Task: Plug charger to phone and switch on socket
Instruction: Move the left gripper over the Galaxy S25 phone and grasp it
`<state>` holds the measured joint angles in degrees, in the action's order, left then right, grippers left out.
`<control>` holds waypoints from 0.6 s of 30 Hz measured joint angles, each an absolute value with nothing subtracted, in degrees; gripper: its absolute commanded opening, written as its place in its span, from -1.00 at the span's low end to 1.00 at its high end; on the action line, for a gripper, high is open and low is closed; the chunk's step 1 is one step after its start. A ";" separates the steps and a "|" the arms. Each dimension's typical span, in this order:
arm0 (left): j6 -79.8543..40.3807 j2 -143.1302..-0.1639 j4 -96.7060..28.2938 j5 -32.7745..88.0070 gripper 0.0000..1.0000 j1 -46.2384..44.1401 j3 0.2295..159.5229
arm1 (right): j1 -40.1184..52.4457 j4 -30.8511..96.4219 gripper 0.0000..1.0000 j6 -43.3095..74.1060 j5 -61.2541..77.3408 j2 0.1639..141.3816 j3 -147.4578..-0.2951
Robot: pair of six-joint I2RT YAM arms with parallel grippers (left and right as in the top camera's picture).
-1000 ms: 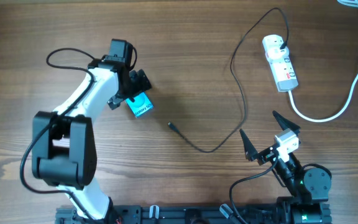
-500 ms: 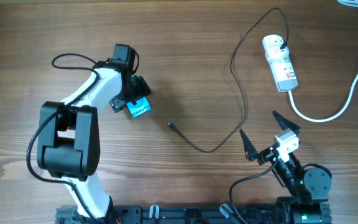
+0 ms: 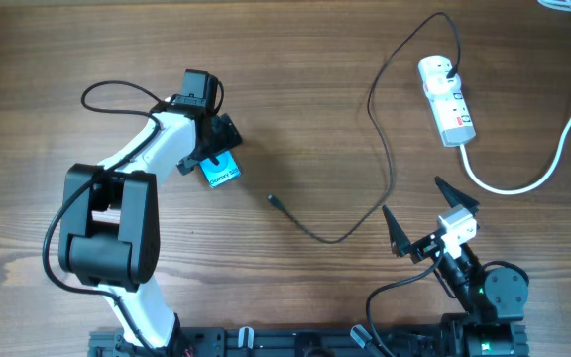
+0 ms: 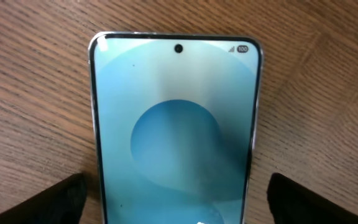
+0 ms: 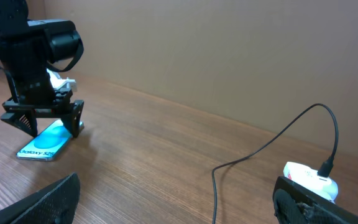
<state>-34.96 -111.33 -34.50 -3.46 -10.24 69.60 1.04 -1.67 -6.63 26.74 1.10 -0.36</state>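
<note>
The phone (image 4: 176, 143) lies flat on the wooden table with its teal-blue screen up, also seen small in the overhead view (image 3: 225, 172) and the right wrist view (image 5: 44, 145). My left gripper (image 4: 178, 208) stands open over it, a finger (image 4: 58, 199) on each long side with a gap of bare wood beside each edge. From the socket (image 3: 446, 101) the charger (image 3: 385, 169) runs in a loop to its free tip (image 3: 273, 199), which lies on bare wood right of the phone. My right gripper (image 3: 424, 213) is open and empty near the front edge.
A thick white cord (image 3: 553, 149) curves from the socket to the right edge of the table. In the right wrist view the socket (image 5: 309, 176) and the black cable (image 5: 272, 140) lie ahead to the right, and the left gripper (image 5: 42, 118) far left.
The left arm's lower links have swung right while its gripper stayed over the phone, and the phone has turned slightly. The right arm has not moved.
</note>
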 measured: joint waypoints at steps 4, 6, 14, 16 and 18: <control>-34.79 -111.33 -34.44 -4.69 0.67 -10.90 69.19 | 1.04 -1.67 0.99 -6.63 26.74 1.10 -0.36; -34.61 -111.31 -35.00 -5.45 0.66 -11.29 68.95 | 1.04 -1.67 1.00 -6.63 26.74 1.10 -0.36; -34.63 -111.09 -41.74 -4.82 0.61 -12.40 68.88 | 1.04 -1.67 0.99 -6.63 26.74 1.10 -0.36; -34.61 -111.00 -42.70 -3.99 0.79 -12.38 68.86 | 1.04 -1.67 0.99 -6.63 26.74 1.10 -0.36; -34.65 -110.93 -42.78 -3.66 0.87 -12.40 68.84 | 1.04 -1.67 0.99 -6.63 26.74 1.10 -0.36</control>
<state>-34.65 -110.93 -42.78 -3.66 -12.40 68.84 1.04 -1.67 -6.63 26.74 1.10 -0.36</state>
